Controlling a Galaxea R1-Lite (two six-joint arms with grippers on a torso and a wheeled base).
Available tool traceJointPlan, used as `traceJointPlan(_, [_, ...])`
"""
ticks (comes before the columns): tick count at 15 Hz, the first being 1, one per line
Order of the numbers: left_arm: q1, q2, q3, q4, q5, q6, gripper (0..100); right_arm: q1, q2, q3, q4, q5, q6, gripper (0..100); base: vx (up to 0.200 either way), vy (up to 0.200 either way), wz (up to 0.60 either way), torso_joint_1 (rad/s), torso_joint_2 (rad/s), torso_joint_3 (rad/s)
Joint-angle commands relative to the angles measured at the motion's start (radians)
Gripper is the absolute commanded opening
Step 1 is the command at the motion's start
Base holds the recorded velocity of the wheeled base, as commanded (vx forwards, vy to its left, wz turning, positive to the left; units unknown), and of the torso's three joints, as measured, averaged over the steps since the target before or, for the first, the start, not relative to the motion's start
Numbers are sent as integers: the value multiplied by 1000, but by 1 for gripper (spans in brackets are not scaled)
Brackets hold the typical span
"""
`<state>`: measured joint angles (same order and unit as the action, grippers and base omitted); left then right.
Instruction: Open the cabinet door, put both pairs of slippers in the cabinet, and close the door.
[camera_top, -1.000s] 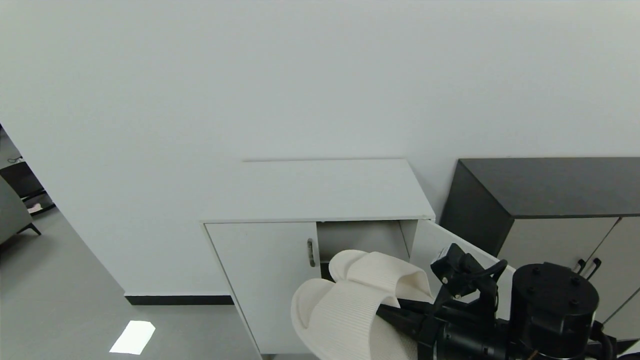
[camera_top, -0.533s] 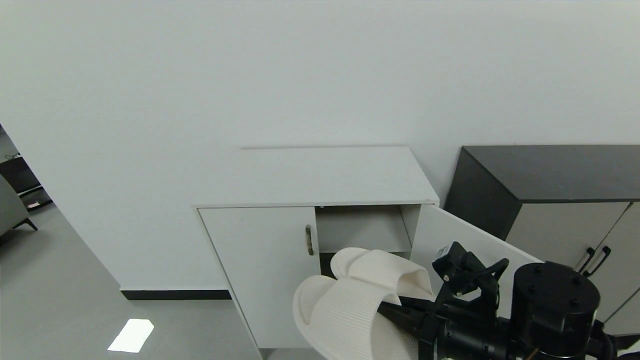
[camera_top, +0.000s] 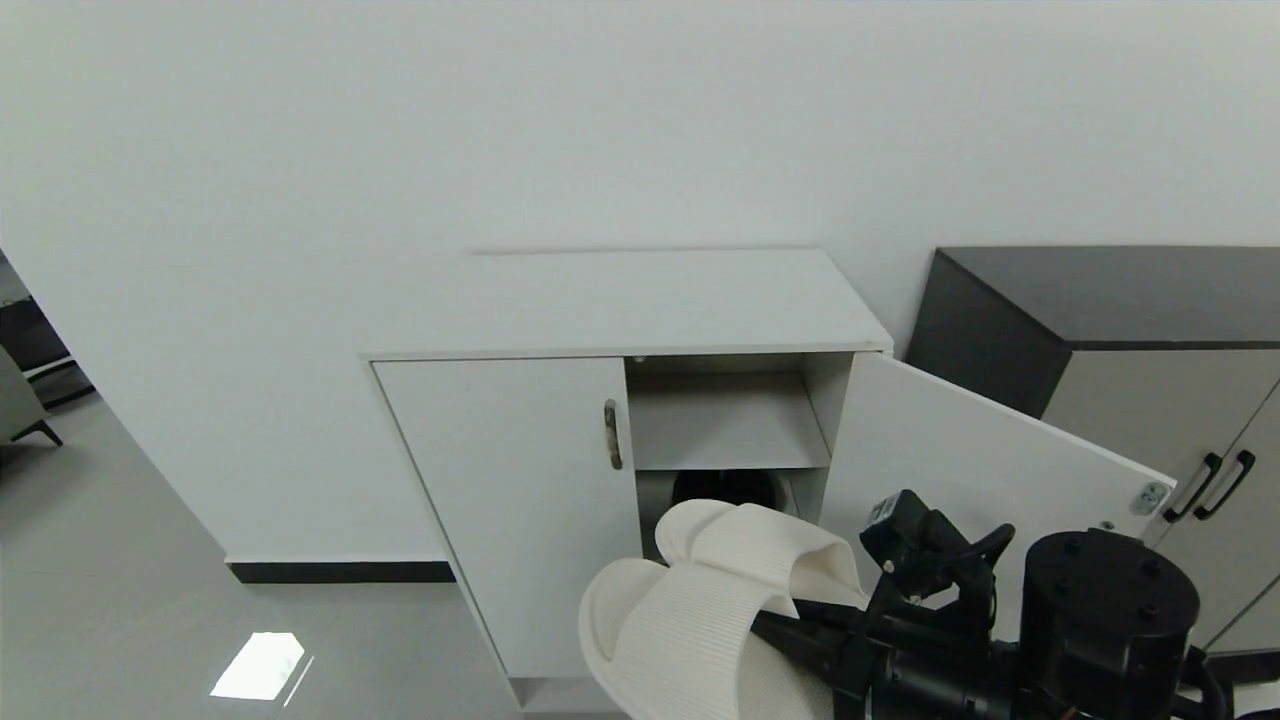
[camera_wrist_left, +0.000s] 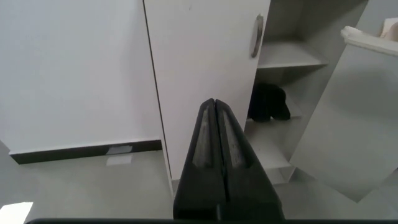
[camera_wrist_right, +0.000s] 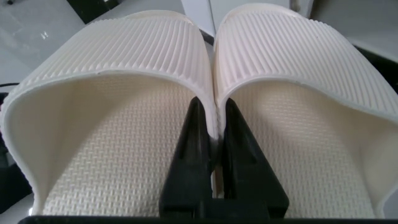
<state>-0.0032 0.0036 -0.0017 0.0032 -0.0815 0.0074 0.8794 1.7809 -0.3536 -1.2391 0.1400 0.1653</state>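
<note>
White slippers (camera_top: 700, 610) pinched by their touching inner edges in the right gripper (camera_wrist_right: 211, 121), partly cut off below, just before the white cabinet (camera_top: 650, 300) with its right door (camera_top: 960, 470) open, dark shape (camera_wrist_left: 268, 102) on a lower shelf, too dim to identify, left gripper (camera_wrist_left: 215, 107) closed, empty.

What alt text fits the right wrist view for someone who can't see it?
The right gripper holds a pair of white ribbed slippers side by side, its black jaws clamped on the two touching strap edges.
</note>
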Motion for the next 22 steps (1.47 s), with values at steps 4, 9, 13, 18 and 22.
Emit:
traceJointPlan(4, [0, 1, 0, 0, 0, 0, 0, 4, 2, 5, -22, 0, -1, 0, 0, 0, 0, -222, 514, 282])
traceJointPlan(9, [0, 1, 0, 0, 0, 0, 0, 4, 2, 15, -36, 1, -1, 0, 0, 0, 0, -203, 486, 286])
traceJointPlan(13, [0, 1, 0, 0, 0, 0, 0, 1, 28, 21, -91, 4, 6, 0, 0, 0, 0, -178, 474, 293])
traceJointPlan(18, [0, 1, 0, 0, 0, -3, 0, -2, 177, 91, -332, -3, -6, 0, 0, 0, 0, -44, 128, 81])
traceJointPlan(22, [0, 1, 0, 0, 0, -1, 0, -16, 187, 94, -332, -7, -64, 0, 0, 0, 0, 0, 0, 0])
